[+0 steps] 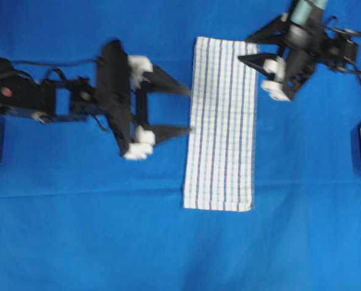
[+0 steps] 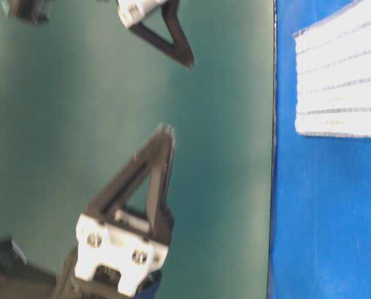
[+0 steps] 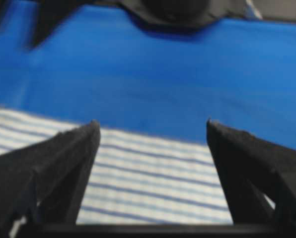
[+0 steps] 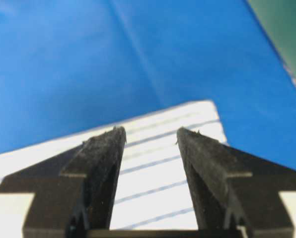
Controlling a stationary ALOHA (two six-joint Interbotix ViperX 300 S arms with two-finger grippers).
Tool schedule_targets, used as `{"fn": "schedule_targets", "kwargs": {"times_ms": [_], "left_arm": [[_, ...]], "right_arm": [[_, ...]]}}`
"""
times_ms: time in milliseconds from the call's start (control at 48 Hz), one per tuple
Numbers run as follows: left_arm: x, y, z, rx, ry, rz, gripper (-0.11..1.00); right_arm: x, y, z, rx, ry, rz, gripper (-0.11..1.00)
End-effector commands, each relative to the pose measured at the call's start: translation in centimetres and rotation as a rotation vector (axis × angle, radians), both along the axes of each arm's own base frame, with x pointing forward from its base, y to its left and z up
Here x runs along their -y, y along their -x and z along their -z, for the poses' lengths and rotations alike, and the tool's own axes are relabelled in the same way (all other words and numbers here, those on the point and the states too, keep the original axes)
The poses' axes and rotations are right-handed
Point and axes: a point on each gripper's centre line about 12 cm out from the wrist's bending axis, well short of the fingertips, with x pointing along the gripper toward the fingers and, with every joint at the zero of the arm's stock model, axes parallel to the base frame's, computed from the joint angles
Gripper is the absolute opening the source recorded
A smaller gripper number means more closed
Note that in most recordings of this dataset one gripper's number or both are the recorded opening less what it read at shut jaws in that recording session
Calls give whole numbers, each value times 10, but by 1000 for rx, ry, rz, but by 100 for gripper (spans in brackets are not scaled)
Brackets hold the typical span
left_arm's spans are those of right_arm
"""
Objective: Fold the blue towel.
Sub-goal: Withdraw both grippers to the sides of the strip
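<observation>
The blue towel [image 1: 221,124] lay flat mid-desk on the blue sheet [image 1: 77,230]. The left pincer [image 1: 188,111] and right pincer [image 1: 246,53] flanked its long edges, both open and empty.

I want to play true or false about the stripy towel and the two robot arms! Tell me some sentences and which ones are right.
1. The white cloth towel with thin blue stripes lies flat on the plain blue sheet. True.
2. The left end effector is shut on the towel. False: its jaws are wide open, with tips at the towel's long edge.
3. The right end effector is near a top corner of the towel in the overhead view. True.
4. The towel is crumpled into a ball. False: it lies as a long, neat rectangle.
5. The right end effector holds the towel in the air. False: its jaws are open and the towel lies flat.
</observation>
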Motion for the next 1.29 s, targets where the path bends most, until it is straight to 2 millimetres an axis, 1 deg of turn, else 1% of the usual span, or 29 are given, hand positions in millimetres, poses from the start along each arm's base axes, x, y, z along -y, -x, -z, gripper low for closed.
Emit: {"fn": "schedule_targets", "kwargs": {"times_ms": [0, 83, 125, 250, 354, 479, 833, 937, 1021, 1083, 1208, 1271], "left_arm": [[-11, 16, -14, 82, -12, -33, 81], [-17, 31, -14, 103, -16, -53, 81], [-18, 39, -14, 114, -16, -60, 81], [-16, 57, -11, 125, -19, -61, 81], [-14, 68, -6, 119, -16, -60, 81], [-14, 73, -3, 114, -16, -61, 81], [-14, 70, -3, 111, -13, -63, 81], [-15, 65, -5, 114, -16, -61, 81], [-19, 55, -3, 103, -17, -70, 81], [-27, 43, 0, 86, -16, -88, 81], [-47, 21, 14, 35, -12, -132, 82], [-58, 9, 20, 16, -10, -153, 83]], "right_arm": [[-15, 11, -14, 77, 6, -35, 53], [-27, 26, -14, 108, -2, -56, 53], [-31, 32, -12, 114, -7, -64, 53], [-43, 48, -2, 120, -23, -89, 53], [-48, 56, 6, 121, -31, -98, 53], [-49, 56, 11, 121, -33, -106, 53], [-49, 55, 9, 125, -29, -109, 53], [-45, 55, 9, 126, -27, -96, 53], [-37, 56, 9, 128, -25, -61, 53], [-28, 56, 12, 119, -27, -27, 54], [-7, 54, 20, 93, -33, 49, 58], [7, 53, 26, 67, -35, 95, 60]]}}
